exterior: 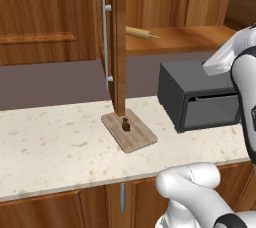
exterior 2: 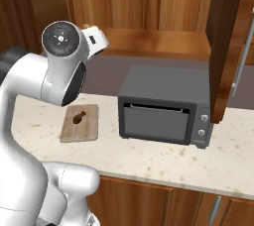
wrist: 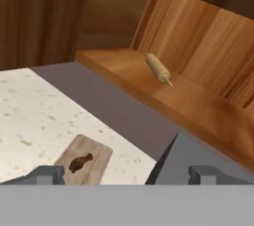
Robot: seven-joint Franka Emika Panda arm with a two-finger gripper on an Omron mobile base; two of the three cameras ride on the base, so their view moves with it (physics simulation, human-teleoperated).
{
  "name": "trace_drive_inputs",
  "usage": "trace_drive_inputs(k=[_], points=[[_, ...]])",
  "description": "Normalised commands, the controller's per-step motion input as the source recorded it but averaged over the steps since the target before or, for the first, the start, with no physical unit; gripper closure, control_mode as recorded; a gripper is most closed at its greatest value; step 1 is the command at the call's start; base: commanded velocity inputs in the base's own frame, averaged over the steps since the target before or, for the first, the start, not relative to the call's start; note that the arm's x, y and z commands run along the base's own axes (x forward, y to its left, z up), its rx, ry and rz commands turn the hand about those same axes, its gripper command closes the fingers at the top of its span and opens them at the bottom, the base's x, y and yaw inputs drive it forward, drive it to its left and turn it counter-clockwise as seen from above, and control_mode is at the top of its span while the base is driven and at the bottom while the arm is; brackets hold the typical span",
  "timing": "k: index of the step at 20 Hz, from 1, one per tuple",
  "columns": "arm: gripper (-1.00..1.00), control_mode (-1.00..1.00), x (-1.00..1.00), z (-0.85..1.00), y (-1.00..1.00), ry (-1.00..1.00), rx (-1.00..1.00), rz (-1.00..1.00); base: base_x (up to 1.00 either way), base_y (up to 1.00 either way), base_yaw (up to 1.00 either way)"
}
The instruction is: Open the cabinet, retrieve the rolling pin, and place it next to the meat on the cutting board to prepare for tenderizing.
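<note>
My end effector [wrist: 127, 174] is wide open. Its 2 dark finger tips [wrist: 48, 174] stand far apart at the bottom of the hand view. It holds nothing and touches nothing. It hangs in the air above the bench [exterior: 50, 142], looking down at the shelf and the board.

The cabinet [exterior: 119, 47] door is open. In the left base view I see the door edge-on, with its long grey bar handle [exterior: 105, 42] on the side. The bottom of the door hangs well above the bench, to the left of the cutting board [exterior: 131, 133].

The rolling pin [wrist: 158, 68] lies flat on the wooden shelf [wrist: 198, 103] inside the cabinet. It is a slim, light tan stick with a thin handle at the end. In the hand view its long side slants from upper left to lower right, and the thin handle I can see points lower right. In the left base view the door hides its left end.

The cutting board is a pale, flat slab on the bench. The meat [exterior: 126, 126] is a small dark brown lump on top of it. A dark grey oven [exterior 2: 166, 111] sits on the bench beside the board.
</note>
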Motion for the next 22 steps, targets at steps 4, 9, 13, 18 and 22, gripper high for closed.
trace_drive_inputs(k=[4,9,13,18,22], points=[[-1.0,-1.0,0.4,0.24,0.38,0.0,0.13,0.17,0.0,0.0,0.0],[-1.0,-1.0,0.43,0.15,0.33,0.02,0.11,0.15,0.0,0.0,0.0],[-1.0,-1.0,0.22,-0.02,0.13,0.02,0.01,0.03,0.0,0.0,0.0],[-1.0,-1.0,0.32,0.0,0.0,0.0,0.0,0.0,0.0,0.0,0.0],[-1.0,-1.0,0.24,0.0,0.0,0.0,0.0,0.0,0.0,0.0,0.0]])
